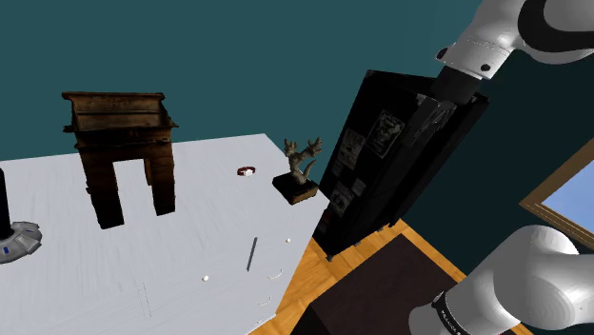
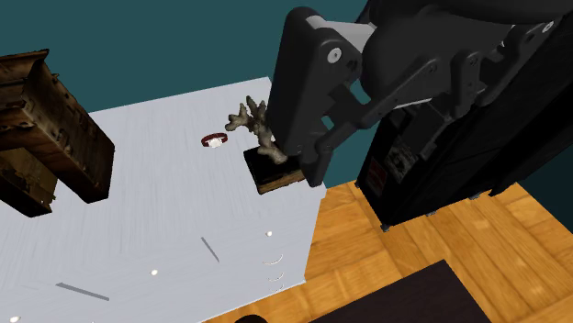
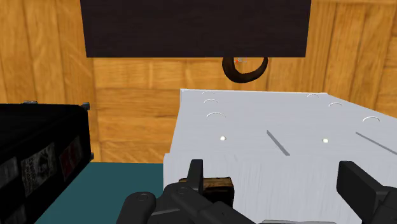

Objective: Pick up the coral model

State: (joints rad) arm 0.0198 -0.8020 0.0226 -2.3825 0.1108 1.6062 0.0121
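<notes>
So, approach step: the tool (image 3: 273, 173) hangs, jaws wide apart, well off to the side of the coral model (image 1: 303, 162), which stands on its dark base at the far corner of the bench (image 1: 143, 257), near the black cabinet (image 1: 400, 162). Next I'd centre it, drop down, then squeeze.

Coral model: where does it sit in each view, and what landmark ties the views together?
Shoulder view: coral model at the white table's far right corner.
Second exterior view: coral model above centre, at the table's corner.
Wrist view: brown block, likely its base, at the table's edge.
Shared landmark: the black cabinet beside that corner.
</notes>
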